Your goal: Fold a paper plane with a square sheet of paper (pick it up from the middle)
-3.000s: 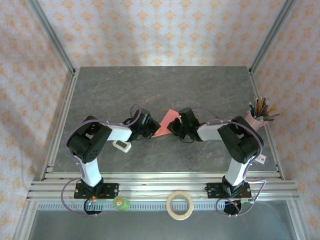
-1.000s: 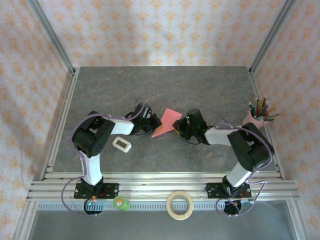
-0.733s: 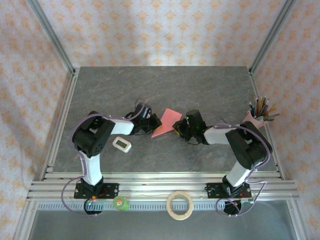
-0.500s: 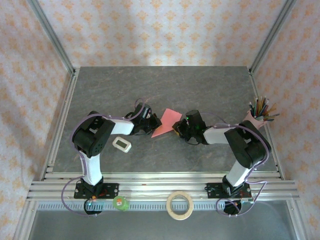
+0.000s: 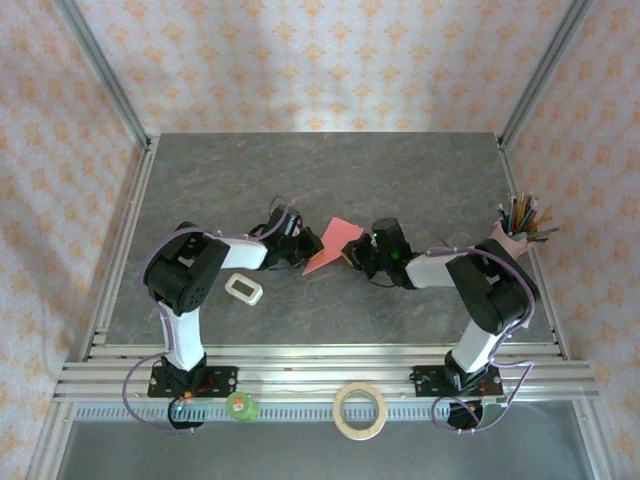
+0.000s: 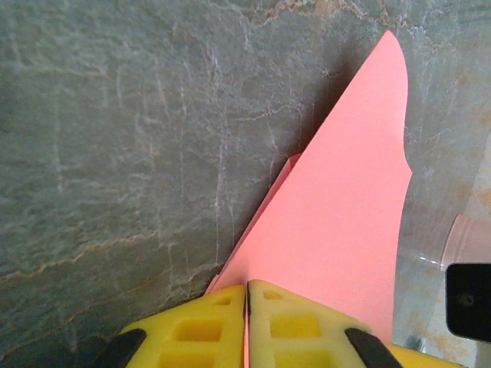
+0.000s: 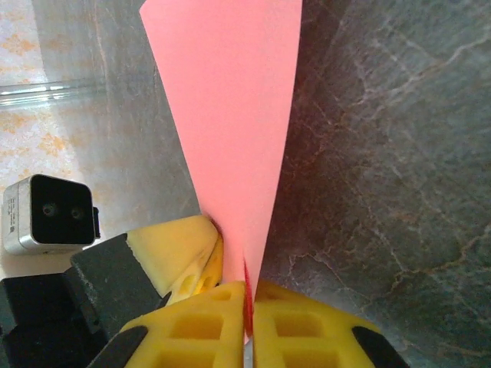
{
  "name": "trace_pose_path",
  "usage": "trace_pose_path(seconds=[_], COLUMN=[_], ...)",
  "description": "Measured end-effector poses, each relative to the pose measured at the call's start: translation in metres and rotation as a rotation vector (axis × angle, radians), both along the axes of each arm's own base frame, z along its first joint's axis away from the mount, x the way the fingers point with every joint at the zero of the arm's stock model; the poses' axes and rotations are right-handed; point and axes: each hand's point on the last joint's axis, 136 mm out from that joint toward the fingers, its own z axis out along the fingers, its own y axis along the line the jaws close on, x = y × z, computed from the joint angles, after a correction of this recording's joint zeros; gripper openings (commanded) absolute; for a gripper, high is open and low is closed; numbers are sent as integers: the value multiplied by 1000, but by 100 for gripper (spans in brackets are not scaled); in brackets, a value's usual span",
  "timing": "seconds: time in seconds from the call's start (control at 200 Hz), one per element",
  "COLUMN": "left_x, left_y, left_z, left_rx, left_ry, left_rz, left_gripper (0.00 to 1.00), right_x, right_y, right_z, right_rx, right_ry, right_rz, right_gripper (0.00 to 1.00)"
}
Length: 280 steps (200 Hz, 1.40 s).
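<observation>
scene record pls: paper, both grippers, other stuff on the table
paper: pink paper, folded in layers, tapering, mid-table between the grippers
left gripper: shut on the pink paper
right gripper: shut on the pink paper, opposite the left
table: grey, stone pattern
white gadget: beside the left arm, untouched
pencil cup: right edge
tape roll: front rail

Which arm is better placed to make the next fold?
Right, probably. The right gripper pinches the pink paper at its narrow end, so it could swing it over; the left gripper clamps the same sheet close beside, as anchor.
</observation>
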Motion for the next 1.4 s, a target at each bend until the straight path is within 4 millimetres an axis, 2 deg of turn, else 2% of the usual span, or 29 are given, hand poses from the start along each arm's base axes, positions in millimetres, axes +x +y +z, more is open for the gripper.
trace_pose_path(seconds=[0.14, 0.36, 0.465, 0.721, 0.816, 0.931, 1.161, 1.401], left_x=[-4, -2, -3, -18, -20, -25, -30, -42], left_y=[4, 11, 11, -5, -6, -3, -6, -24], left_z=[10, 50, 66, 95, 94, 83, 75, 61], left_rx=[21, 73, 133, 355, 433, 527, 622, 700], left_ry=[-10, -161, -264, -546, -612, -656, -743, -843], left_rz=[-15, -100, -163, -378, -425, -481, -583, -736], left_gripper=[25, 37, 43, 52, 58, 61, 61, 60], right_x=[0, 0, 0, 3, 4, 4, 2, 2], right_y=[0, -2, -4, -17, -22, -25, -28, -28], right_z=[0, 0, 5, 14, 13, 11, 9, 11], right_rx=[1, -10, -12, -24, -27, -29, -33, -29], right_ry=[-2, 0, -6, -10, 0, 12, 30, 36], right_rz=[-1, -7, -9, -33, -43, -49, -38, -31], right_gripper=[3, 2, 1, 1, 0, 0, 0, 0])
